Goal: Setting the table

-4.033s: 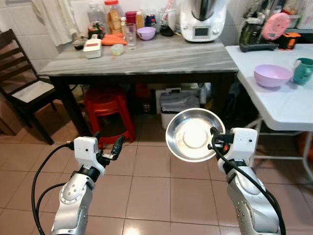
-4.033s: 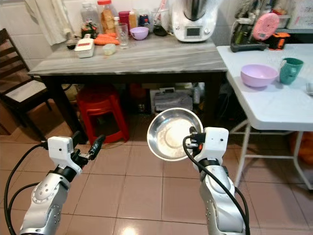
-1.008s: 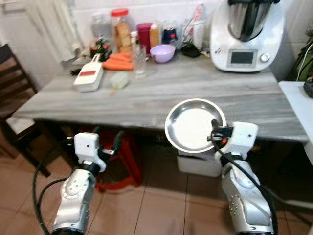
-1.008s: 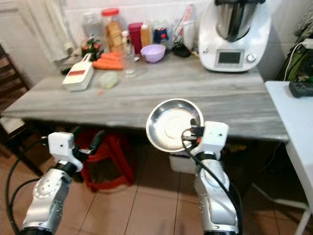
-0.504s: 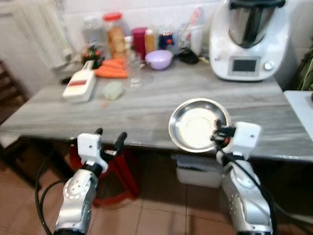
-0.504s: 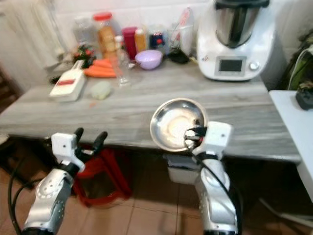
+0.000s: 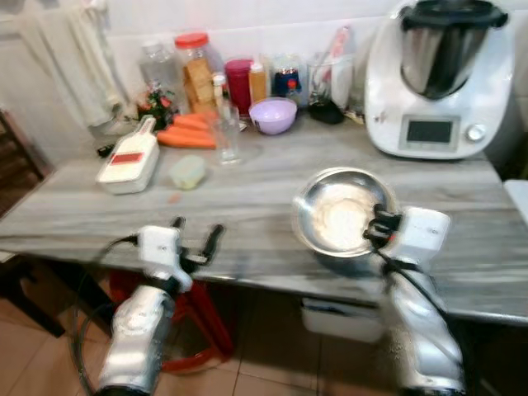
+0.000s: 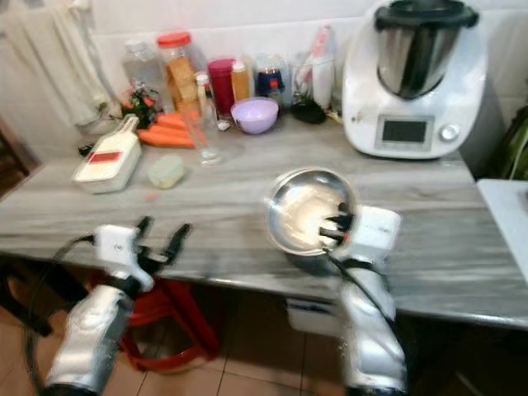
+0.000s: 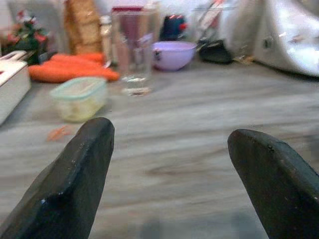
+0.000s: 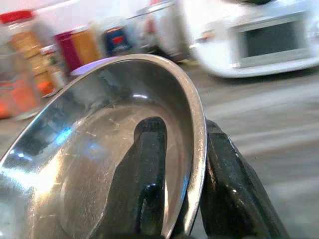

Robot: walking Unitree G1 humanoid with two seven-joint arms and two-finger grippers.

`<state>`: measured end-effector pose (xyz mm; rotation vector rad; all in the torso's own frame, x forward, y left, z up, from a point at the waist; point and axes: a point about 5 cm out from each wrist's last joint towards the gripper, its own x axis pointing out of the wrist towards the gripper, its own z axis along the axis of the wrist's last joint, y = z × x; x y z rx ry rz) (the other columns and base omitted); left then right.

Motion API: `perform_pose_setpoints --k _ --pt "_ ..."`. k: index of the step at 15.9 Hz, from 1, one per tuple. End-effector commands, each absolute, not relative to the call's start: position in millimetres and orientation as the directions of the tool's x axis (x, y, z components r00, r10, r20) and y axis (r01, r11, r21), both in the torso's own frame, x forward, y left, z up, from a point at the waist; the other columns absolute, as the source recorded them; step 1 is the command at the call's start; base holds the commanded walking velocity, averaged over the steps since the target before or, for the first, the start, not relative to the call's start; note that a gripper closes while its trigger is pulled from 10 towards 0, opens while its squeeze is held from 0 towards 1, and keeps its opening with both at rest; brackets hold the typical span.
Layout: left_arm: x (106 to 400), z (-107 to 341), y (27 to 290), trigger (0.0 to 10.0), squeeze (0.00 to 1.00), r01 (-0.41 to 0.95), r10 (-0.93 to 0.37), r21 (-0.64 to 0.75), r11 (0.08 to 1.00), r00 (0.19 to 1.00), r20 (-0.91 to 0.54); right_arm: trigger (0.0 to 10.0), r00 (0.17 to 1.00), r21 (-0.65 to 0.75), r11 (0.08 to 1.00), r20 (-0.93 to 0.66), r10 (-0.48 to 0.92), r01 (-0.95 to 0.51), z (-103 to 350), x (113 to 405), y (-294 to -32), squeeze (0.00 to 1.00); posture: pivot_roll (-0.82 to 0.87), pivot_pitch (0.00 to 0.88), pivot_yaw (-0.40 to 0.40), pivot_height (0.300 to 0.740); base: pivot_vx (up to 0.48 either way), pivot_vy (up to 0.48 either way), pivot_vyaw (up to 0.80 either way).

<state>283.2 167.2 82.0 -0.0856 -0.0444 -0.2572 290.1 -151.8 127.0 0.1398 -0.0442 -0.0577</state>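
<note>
Gripping the rim of a steel bowl [image 7: 342, 220], the right gripper [image 7: 376, 229] has one finger inside the bowl and one outside, clamped on the edge; the right wrist view shows this pinch close up. Bowl tilted, its open face toward the camera, held over the near part of the grey tabletop [image 7: 247, 198]. Cannot tell whether the bowl's underside touches the surface.

Left gripper [image 7: 196, 242] at the near edge of the tabletop, fingers apart, nothing between them. A red stool [image 7: 194, 318] shows below the edge.

Middle of tabletop, left side: a white slicer with a red label [image 7: 128, 162], and just right of it a small pale-green lidded container [image 7: 188, 172]. A clear drinking glass [image 7: 228, 132] stands upright beyond the container. Carrots [image 7: 186, 132] lie beside the glass, toward the slicer.

Far edge, against the white tiled wall: a lilac bowl [image 7: 273, 115], a row of jars and bottles, among them a red-lidded jar [image 7: 195, 73]. Far right, a white kitchen machine with a steel jug and dark lid [image 7: 439, 78]. Pale cloth [image 7: 78, 62] hangs at far left.
</note>
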Motion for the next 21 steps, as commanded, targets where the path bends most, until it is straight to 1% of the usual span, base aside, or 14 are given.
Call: perform_pose_setpoints --k 1,4,9,12,21 --pt "282 84 162 10.0 0.00 0.290 -0.286 -0.071 0.954 0.956 0.059 10.0 0.997 0.137 0.989 0.043 -0.071 0.064 128 292 -156 0.00 -0.01 0.000 0.107 0.740 0.000 0.000 0.00" --pt "262 74 163 10.0 0.00 0.365 -0.364 -0.048 0.930 0.931 0.023 10.0 0.999 0.158 0.987 -0.003 -0.039 0.039 119 297 -148 0.00 0.00 0.000 0.110 0.740 0.000 0.000 0.00" --pt "246 67 167 10.0 0.00 0.453 -0.454 -0.046 0.890 0.891 -0.020 10.0 0.998 0.201 0.980 -0.063 0.012 0.001 111 306 -137 0.00 0.00 0.000 0.107 0.740 0.000 0.000 0.00" --pt "243 67 169 10.0 0.00 0.465 -0.467 -0.047 0.884 0.884 -0.028 10.0 0.995 0.208 0.978 -0.099 0.022 -0.001 103 311 -133 0.00 0.00 0.000 0.102 0.740 0.000 0.000 0.00" --pt "243 67 169 10.0 0.00 0.465 -0.467 -0.047 0.884 0.884 -0.028 10.0 0.995 0.208 0.978 -0.099 0.021 0.000 103 311 -133 0.00 0.00 0.000 0.102 0.740 0.000 0.000 0.00"
